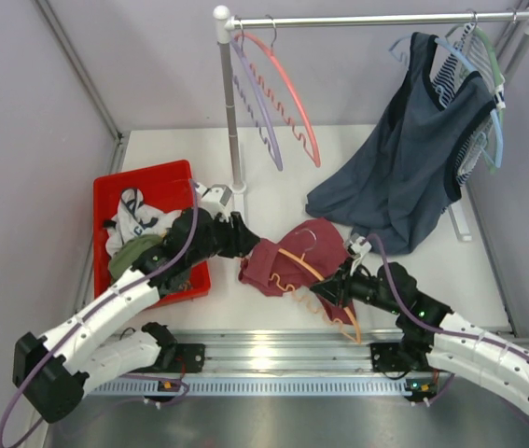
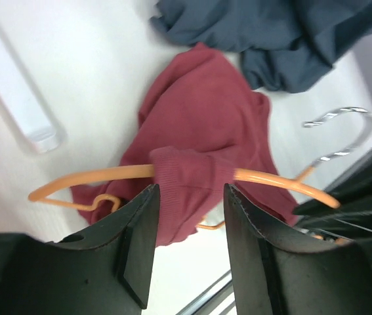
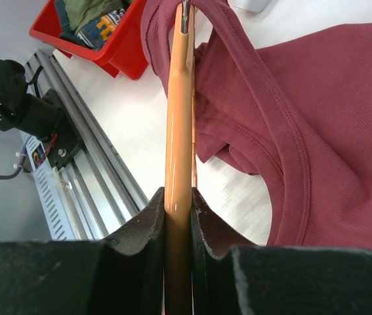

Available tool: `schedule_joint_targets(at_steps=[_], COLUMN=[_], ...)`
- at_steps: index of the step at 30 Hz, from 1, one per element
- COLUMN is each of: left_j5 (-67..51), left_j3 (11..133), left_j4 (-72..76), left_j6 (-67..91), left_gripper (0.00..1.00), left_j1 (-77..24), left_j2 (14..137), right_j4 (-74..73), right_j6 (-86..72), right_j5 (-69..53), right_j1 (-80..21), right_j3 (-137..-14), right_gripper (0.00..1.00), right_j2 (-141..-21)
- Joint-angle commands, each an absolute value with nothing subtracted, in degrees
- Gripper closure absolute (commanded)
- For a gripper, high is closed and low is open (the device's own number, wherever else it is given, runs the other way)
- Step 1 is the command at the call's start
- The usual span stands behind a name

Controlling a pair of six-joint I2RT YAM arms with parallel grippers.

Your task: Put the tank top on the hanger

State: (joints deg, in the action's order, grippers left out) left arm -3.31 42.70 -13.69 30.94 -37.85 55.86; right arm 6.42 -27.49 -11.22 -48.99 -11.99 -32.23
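The maroon tank top (image 1: 278,264) lies crumpled on the table's middle. In the left wrist view, part of it (image 2: 205,111) is draped over one arm of the orange hanger (image 2: 94,177), whose metal hook (image 2: 343,121) shows to the right. The hanger (image 1: 320,280) lies across the top in the top view. My right gripper (image 3: 178,197) is shut on the hanger's arm (image 3: 178,98), with the tank top's strap (image 3: 317,118) looped over it. My left gripper (image 2: 191,190) is open, its jaws either side of the draped fold at the top's left edge (image 1: 245,245).
A red bin (image 1: 143,177) of clothes stands at the left. A rack pole (image 1: 229,112) carries a pink-red hanger (image 1: 287,93) and a lilac hanger (image 1: 255,112). A dark blue-grey top (image 1: 413,159) hangs at the right and spills onto the table. A metal rail (image 1: 273,359) runs along the near edge.
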Motion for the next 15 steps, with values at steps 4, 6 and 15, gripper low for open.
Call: schedule_joint_targets(at_steps=[4,6,15], left_j5=[-12.31,-11.69,-10.28], left_j3=[45.35,45.88,45.88], left_j4=[-5.45,-4.66,2.28], left_j6=[26.11,25.67,23.03], left_gripper=[0.51,0.51,0.5], left_j1=[-39.46,-41.73,-48.16], left_j2=[53.69,55.01,62.48], right_j4=[12.13,12.39,13.45], right_j6=[-24.96,-24.52,-23.82], right_j5=[-12.13,-12.13,-12.22], right_j1=[-50.18,-50.27,-50.71], right_j3=[-16.08,-16.78,-18.72], right_gripper=[1.0,1.0,1.0], right_j2=[-34.89,-36.12,-39.19])
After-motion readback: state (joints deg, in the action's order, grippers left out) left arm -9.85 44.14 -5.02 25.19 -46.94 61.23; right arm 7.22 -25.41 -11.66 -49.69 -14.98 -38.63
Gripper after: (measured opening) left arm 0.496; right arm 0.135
